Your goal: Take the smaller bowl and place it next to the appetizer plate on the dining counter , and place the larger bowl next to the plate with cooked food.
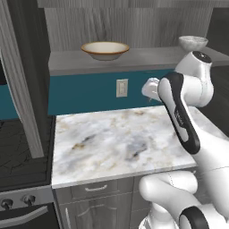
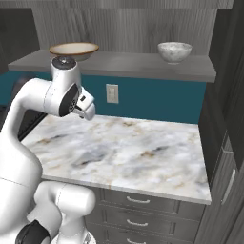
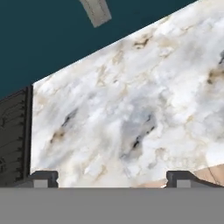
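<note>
Hovering over marble worktop (image 1: 116, 143), claw (image 3: 112, 177) wide, empty; both bowls on shelf (image 2: 119, 62).

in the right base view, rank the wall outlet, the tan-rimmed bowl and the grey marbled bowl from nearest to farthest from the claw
1. Wall outlet: on the teal wall, just right of the claw.
2. Tan-rimmed bowl: on the shelf, above the claw, at the shelf's left end.
3. Grey marbled bowl: on the same shelf, far to the right.
</note>
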